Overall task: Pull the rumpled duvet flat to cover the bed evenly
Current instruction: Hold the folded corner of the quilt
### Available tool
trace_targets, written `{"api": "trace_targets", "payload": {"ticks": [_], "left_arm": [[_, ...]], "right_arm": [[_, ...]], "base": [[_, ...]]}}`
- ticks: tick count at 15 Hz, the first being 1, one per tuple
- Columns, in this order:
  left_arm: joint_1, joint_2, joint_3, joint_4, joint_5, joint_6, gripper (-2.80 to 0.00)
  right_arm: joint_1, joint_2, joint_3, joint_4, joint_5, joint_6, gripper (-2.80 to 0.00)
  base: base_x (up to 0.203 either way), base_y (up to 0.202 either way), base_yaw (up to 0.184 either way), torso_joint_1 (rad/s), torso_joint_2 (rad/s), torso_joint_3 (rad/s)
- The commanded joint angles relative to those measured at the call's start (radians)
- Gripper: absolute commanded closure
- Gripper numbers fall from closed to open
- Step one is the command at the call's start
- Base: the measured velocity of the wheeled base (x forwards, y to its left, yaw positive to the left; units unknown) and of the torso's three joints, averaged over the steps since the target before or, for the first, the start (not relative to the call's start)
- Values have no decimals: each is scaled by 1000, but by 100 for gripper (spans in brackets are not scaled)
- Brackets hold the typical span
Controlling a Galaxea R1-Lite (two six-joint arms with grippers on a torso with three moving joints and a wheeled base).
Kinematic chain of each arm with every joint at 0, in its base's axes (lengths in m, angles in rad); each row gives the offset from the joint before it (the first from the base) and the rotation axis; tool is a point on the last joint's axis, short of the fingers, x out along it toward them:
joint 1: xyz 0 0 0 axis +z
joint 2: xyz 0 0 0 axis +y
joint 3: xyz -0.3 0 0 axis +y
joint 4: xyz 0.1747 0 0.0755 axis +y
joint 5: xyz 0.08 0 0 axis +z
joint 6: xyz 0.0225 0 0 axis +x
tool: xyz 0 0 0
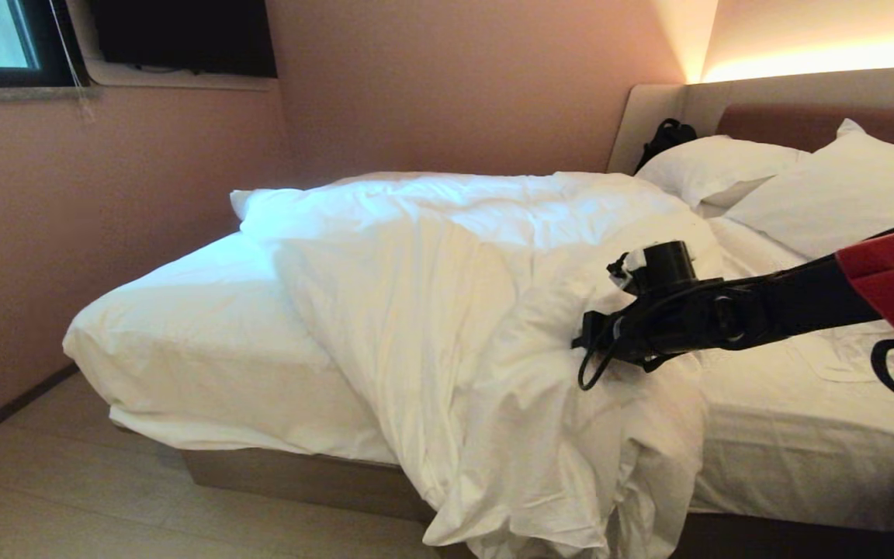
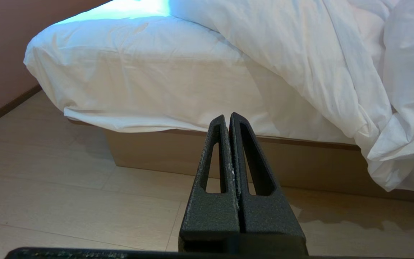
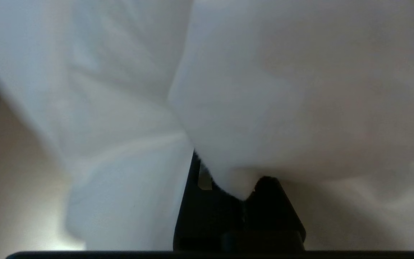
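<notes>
head view: duvet (image 1: pixel 462 310) bunched across mid bed (image 1: pixel 183 326), near edge spilling over the side toward the floor, left part of mattress bare. right gripper (image 1: pixel 583 341) pinching a duvet fold, fingers buried in fabric. left gripper (image 2: pixel 230 118) pressed together, empty, low near the bed's left corner

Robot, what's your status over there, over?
Right gripper shut on duvet, out over the bed. Left gripper shut, empty, parked low by the bed's side. Duvet bunched, spilling off the near edge. Nothing blocking.
</notes>
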Motion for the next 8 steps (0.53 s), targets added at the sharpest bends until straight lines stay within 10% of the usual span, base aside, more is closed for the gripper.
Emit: {"api": "trace_targets", "payload": {"ticks": [1,2,3,8], "left_arm": [[0,0,0,0,0,0,0],[0,0,0,0,0,0,0],[0,0,0,0,0,0,0],[1,0,0,0,0,0,0]], "right_arm": [[-1,46,-1,-1,-94,-41,0],[-1,37,0,-1,-94,-47,0],[-1,28,2,-1,-94,-48,-280],[-4,-74,15,2,-91,-45,-280]], "base": [[0,0,0,0,0,0],[0,0,0,0,0,0],[0,0,0,0,0,0],[0,0,0,0,0,0]]}}
